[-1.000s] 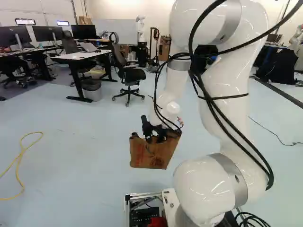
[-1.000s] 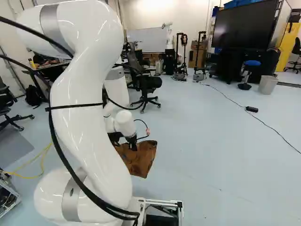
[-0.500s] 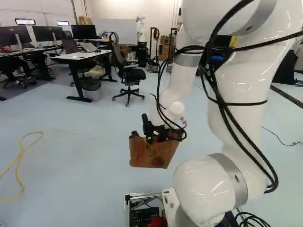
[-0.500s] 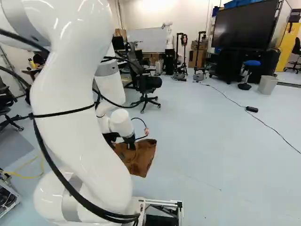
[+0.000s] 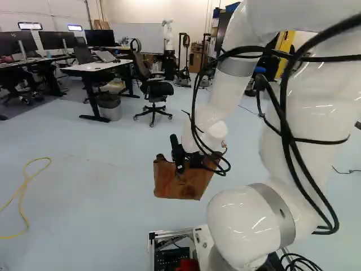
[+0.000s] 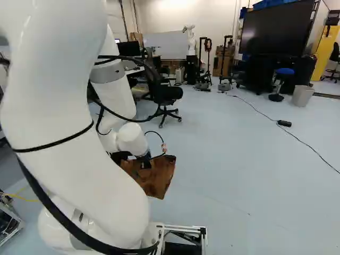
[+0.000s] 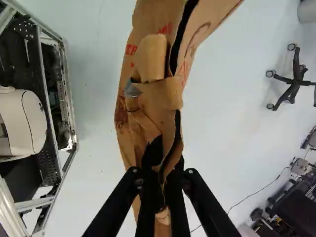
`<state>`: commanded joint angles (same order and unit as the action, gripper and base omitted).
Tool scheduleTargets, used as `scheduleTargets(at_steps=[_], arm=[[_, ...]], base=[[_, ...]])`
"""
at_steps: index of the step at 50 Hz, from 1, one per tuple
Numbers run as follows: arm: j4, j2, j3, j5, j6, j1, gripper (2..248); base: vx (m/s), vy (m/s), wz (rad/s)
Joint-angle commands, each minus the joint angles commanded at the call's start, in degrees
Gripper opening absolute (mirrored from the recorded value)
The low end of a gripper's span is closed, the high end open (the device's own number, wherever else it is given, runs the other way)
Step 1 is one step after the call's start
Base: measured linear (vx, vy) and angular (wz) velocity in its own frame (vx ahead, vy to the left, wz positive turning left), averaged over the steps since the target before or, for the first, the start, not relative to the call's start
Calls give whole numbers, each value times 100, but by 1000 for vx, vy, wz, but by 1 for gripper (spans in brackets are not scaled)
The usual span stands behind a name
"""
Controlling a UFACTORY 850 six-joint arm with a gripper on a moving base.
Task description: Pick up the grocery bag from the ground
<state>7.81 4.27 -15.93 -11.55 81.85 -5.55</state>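
My gripper (image 5: 179,160) is at the top edge of the brown paper grocery bag (image 5: 179,183) in the left base view. From the right base view the bag (image 6: 155,179) shows partly behind my arm. Seen from the wrist, the gripper (image 7: 160,190) is shut on the bag's crumpled upper edge, with paper between both fingers. The bag (image 7: 148,106) stretches ahead of the fingers, its dark opening narrow and a folded paper flap near its middle. Its bottom hangs clear of the floor.
The base frame (image 7: 69,108) lies beside the bag. Beyond it stand an office chair (image 5: 153,90), a white table (image 5: 95,66) and a grey bin (image 5: 109,106). A yellow cable (image 5: 23,189) and a black cable (image 6: 313,150) lie on the floor. Another robot (image 6: 192,41) stands far back.
My arm's upper links have swung rightward in the left base view and leftward in the right base view. The bag has shifted only slightly, with its bottom a little higher in the left base view.
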Motion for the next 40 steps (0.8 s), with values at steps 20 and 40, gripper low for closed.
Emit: scheduleTargets(at_steps=[20,40], arm=[[0,-888,463,0,0,-18,24],[-11,-904,472,-53,-113,-10,24]], base=[[0,0,0],[0,0,0]])
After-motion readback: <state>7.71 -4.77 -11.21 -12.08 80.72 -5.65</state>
